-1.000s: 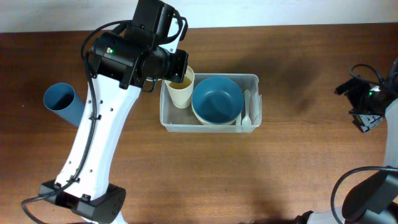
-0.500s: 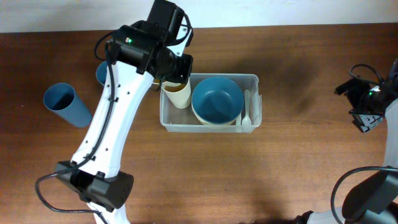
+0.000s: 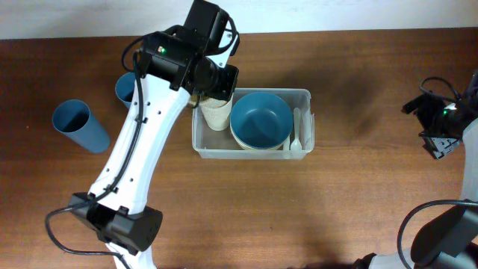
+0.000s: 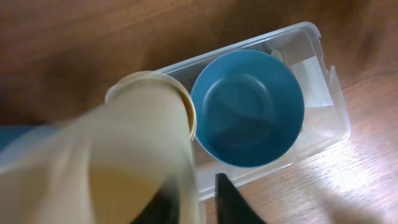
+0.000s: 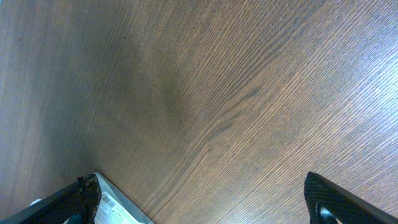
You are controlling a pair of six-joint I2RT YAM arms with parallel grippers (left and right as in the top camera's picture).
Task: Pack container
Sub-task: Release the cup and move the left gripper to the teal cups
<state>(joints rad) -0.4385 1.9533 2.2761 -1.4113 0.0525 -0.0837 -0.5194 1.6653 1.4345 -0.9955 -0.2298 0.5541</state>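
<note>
The clear rectangular container (image 3: 304, 95) stands mid-table and holds a blue bowl (image 3: 260, 119) and a white spoon (image 3: 296, 131). My left gripper (image 3: 213, 93) is letting go of the wall of a cream cup (image 3: 216, 112), which sits in the container's left end beside the bowl. In the left wrist view the cup (image 4: 137, 143) fills the left side, blurred. One finger of the left gripper (image 4: 199, 186) is inside it and one outside, above the container (image 4: 329, 106) and bowl (image 4: 249, 106). My right gripper (image 3: 441, 131) is open over bare wood at the far right, and in its wrist view (image 5: 199, 205) the fingers stand wide apart.
Two blue cups stand left of the container: one (image 3: 78, 123) near the left edge, another (image 3: 125, 88) partly hidden behind my left arm. The left arm's white link crosses the table from the front towards the container.
My left gripper has moved the cream cup further down into the container's left end. The arm has shifted, uncovering a second blue cup. The right arm has not moved.
</note>
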